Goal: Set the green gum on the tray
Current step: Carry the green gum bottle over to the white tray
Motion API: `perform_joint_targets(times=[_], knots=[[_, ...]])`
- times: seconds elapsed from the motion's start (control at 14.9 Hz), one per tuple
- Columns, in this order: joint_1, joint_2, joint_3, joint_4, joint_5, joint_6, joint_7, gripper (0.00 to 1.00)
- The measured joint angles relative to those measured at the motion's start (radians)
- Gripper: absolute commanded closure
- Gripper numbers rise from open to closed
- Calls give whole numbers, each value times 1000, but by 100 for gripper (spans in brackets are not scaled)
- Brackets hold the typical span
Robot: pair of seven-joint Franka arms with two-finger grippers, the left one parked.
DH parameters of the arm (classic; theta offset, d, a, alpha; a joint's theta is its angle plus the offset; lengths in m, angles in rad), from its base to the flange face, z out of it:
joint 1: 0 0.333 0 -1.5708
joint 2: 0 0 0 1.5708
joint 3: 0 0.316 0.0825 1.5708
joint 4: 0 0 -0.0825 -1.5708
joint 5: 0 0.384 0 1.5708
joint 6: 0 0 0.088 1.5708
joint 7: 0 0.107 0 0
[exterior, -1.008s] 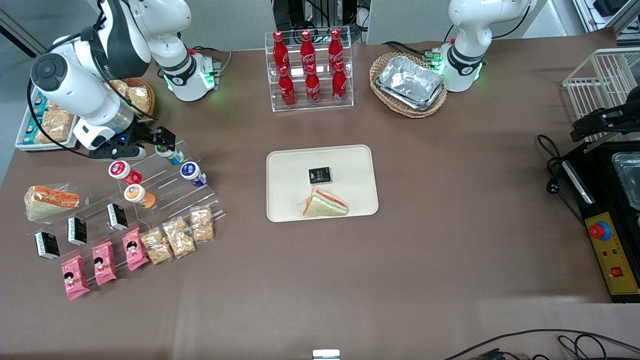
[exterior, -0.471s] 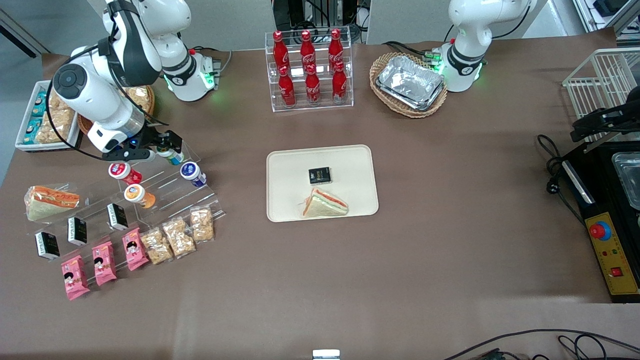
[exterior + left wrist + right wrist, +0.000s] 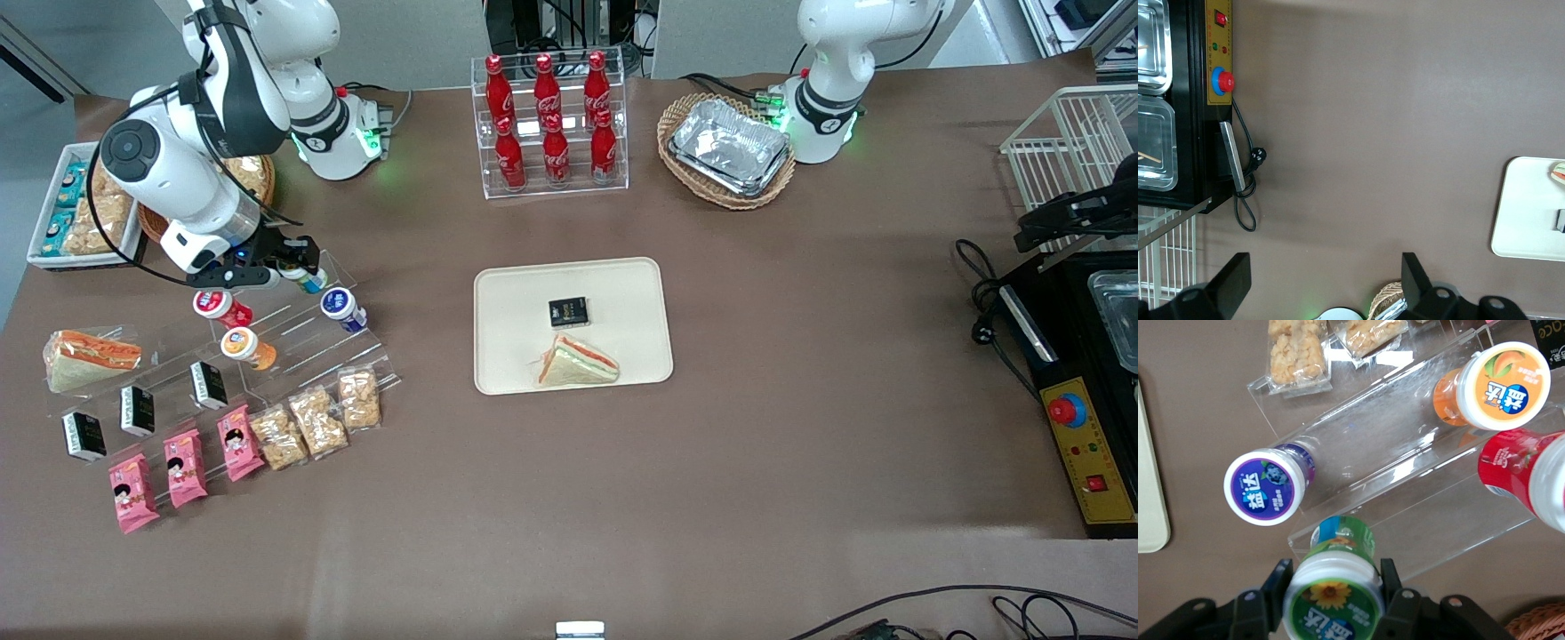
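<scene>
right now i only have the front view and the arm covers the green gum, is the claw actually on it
Observer: Yes. In the right wrist view the claw is shut on the green gum, with one of its fingers against each side of the lid.
Operator: anything else caught in there
Observer: No. The blue-lidded bottle lies beside it on the clear rack, apart from the fingers.
Operator: sure it's the green one
Observer: Its lid has a green ring and a sunflower print, and the body below is green.
</scene>
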State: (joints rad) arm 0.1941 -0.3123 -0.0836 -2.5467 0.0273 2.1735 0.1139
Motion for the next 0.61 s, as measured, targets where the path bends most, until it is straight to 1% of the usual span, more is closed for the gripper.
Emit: perform_joint_targets(times=[0.07,0.34,0.47,0.61], knots=[[0,0,0,0,0,0,0,70],[0,0,0,21,0,-9,-1,71],[0,2,0,86,0,-84,-1,71],[0,10,0,189,0,-195,-1,71]])
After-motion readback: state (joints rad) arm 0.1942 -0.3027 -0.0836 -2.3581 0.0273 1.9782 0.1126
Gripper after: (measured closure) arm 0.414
